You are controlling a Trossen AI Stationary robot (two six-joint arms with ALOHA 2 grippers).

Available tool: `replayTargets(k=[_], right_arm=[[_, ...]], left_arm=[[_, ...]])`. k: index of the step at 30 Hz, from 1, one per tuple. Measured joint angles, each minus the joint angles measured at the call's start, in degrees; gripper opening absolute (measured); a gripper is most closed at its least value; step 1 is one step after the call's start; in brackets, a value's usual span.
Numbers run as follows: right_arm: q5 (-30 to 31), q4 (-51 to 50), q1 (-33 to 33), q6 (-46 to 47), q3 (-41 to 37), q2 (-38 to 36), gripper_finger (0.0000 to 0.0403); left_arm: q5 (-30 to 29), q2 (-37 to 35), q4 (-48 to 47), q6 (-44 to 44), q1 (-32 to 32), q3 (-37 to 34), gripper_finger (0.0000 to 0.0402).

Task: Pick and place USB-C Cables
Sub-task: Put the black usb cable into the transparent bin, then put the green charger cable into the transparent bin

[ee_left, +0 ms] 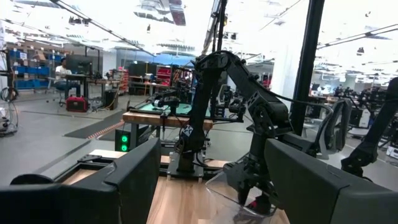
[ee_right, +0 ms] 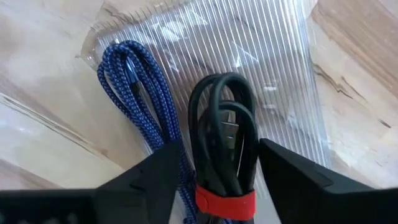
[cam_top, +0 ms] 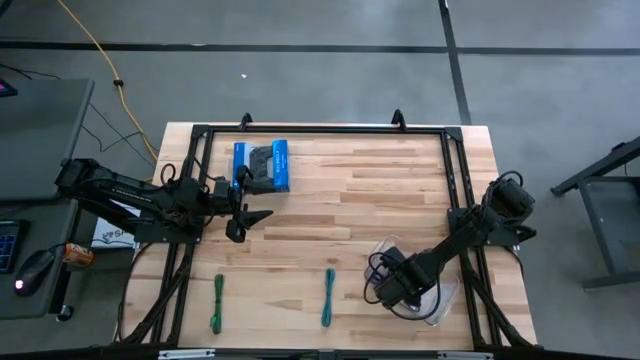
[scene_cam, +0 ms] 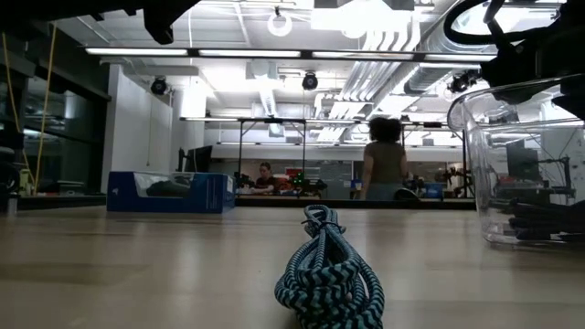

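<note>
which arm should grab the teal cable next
Right, probably. The right gripper is over the clear container, beside the teal cable, and it has already released the black cable. The left gripper waits farther off.

Wood table (cam_top: pixel 380 190): box (cam_top: pixel 262 166), tub (cam_top: pixel 425 290), 2 cables (cam_top: pixel 218 303)

In the right wrist view we lose the lower ends of the black cable (ee_right: pixel 225 140) and the blue braided cable (ee_right: pixel 144 106) behind the fingers (ee_right: pixel 149 180) and the picture's edge. From above, the right gripper (cam_top: pixel 400 285) covers both cables inside the clear container (cam_top: pixel 438 305). In the low view, the teal cable (scene_cam: pixel 327 274) runs off the bottom edge.
</note>
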Motion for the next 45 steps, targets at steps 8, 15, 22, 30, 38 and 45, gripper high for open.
replayTargets(k=[8,15,22,30,38,45], right_arm=[[-1.1,-0.7,0.0,-0.4,0.0,-0.1,0.0249],[-2.1,-1.8,0.0,-3.1,0.0,-0.9,0.0250],[3.8,-8.0,0.8,-3.0,-0.1,-7.7,0.0250],[14.1,-10.3,6.0,-1.3,-0.1,-17.2,0.0250],[19.2,-10.0,8.8,0.3,-0.1,-19.1,0.0249],[29.0,-0.3,4.8,-14.9,-0.1,-19.1,0.0249]], left_arm=[[0.0,0.0,0.0,0.0,0.0,0.0,0.0268],[0.0,0.0,0.0,0.0,0.0,0.0,0.0268],[0.0,0.0,0.0,0.0,0.0,0.0,0.0268],[0.0,0.0,0.0,0.0,0.0,0.0,0.0268],[0.0,0.0,0.0,0.0,0.0,0.0,0.0268],[0.0,0.0,0.0,0.0,0.0,0.0,0.0268]])
